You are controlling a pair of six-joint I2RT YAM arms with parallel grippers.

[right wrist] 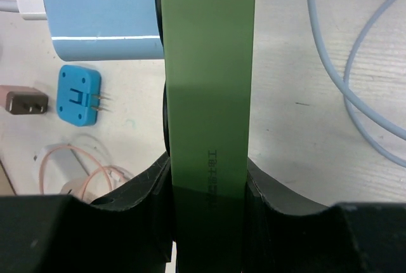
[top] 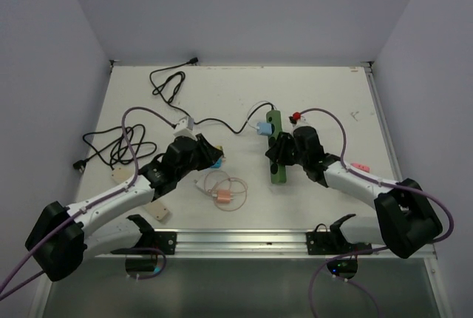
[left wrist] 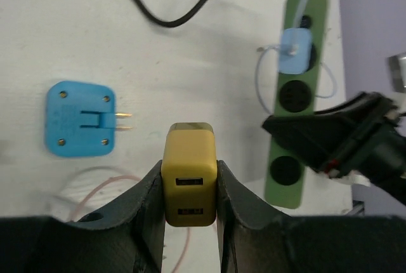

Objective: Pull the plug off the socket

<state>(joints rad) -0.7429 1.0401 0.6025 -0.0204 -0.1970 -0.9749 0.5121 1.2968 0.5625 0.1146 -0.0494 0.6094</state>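
Blue adapter [left wrist: 79, 119], looping black cable [left wrist: 166, 24]

The white surface [top: 336, 100] had plain pale purple walls [top: 244, 7] on three sides. A silver rail [top: 244, 238] ran along its near edge.

A mustard-yellow plug [left wrist: 189, 181], bright blue adapter [left wrist: 79, 119], pale blue charger [left wrist: 295, 51], olive-green socket strip [left wrist: 297, 98] and black cable [left wrist: 166, 23] lie on or are held above a white desk [left wrist: 63, 32].
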